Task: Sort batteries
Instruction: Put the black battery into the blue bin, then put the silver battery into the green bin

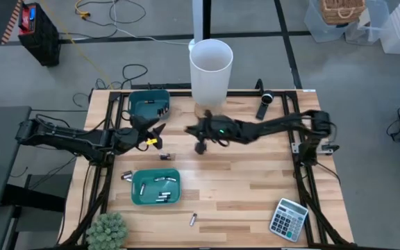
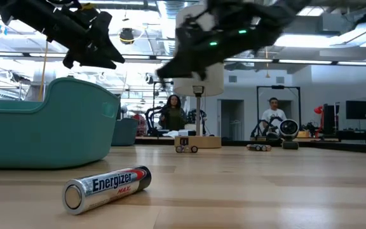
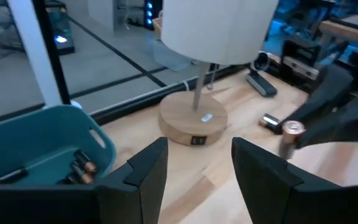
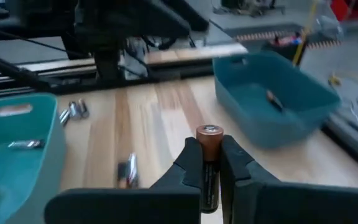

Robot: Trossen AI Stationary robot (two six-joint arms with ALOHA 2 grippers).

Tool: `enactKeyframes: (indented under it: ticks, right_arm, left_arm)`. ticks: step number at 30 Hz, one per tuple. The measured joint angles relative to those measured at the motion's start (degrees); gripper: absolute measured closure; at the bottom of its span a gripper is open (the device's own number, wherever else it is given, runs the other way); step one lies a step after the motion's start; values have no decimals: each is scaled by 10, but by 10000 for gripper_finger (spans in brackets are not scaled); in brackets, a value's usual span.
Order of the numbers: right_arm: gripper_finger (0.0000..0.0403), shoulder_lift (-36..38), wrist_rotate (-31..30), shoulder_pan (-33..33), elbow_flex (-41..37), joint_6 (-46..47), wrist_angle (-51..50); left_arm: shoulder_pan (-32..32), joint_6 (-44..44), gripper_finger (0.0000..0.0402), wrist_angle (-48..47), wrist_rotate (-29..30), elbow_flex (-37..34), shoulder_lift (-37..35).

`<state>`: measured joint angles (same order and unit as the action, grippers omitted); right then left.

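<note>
From above, the left tool (image 1: 153,133) hovers with its fingers parted and nothing between them, beside the far bin (image 1: 148,103) at the left rear of the desk (image 1: 242,187). The right tool (image 1: 201,145) reaches in to mid-desk, in front of the lamp (image 1: 210,73), closed on a cell too small to make out here. Two loose batteries lie between the tools; the near bin (image 1: 155,187) holds several cells, with three more (image 1: 126,176) just left of it and one (image 1: 193,219) near the front edge. A calculator (image 1: 287,219) sits at the front right. At desk level, an Energizer battery (image 2: 107,188) lies on its side in the foreground, beside a teal bin (image 2: 46,124), and both arms hang overhead. The left wrist camera shows its spread fingers (image 3: 146,171) empty, the lamp base (image 3: 193,124) ahead and dark cells (image 3: 79,168) in the bin beside them. The right wrist camera shows its tool (image 4: 211,165) clamped on a copper-topped battery (image 4: 208,163) standing upright between the fingers, above bare wood between the two bins.
</note>
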<state>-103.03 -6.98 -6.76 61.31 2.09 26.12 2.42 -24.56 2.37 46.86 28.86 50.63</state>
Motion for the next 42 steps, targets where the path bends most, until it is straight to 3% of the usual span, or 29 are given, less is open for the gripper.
enactKeyframes:
  ticks: [4,9,16,26,33,42]
  right_arm:
    - [383,-78,42,-31,119,-36,-16]
    - [383,-175,90,-70,280,-52,-108]
    - [382,-287,104,-109,476,-61,-257]
    - [382,-382,108,-126,675,-66,-355]
    - [369,-426,107,-131,734,-66,-351]
    - [238,-426,74,-136,733,-66,-341]
  left_arm:
    - [0,2,229,-7,10,0,0]
    - [0,1,229,-9,13,0,-4]
    - [-16,22,229,-13,27,0,-49]
    - [-60,93,229,-13,23,0,-112]
    - [-97,68,229,-42,-54,0,-110]
    - [-99,47,229,-57,-58,0,-86]
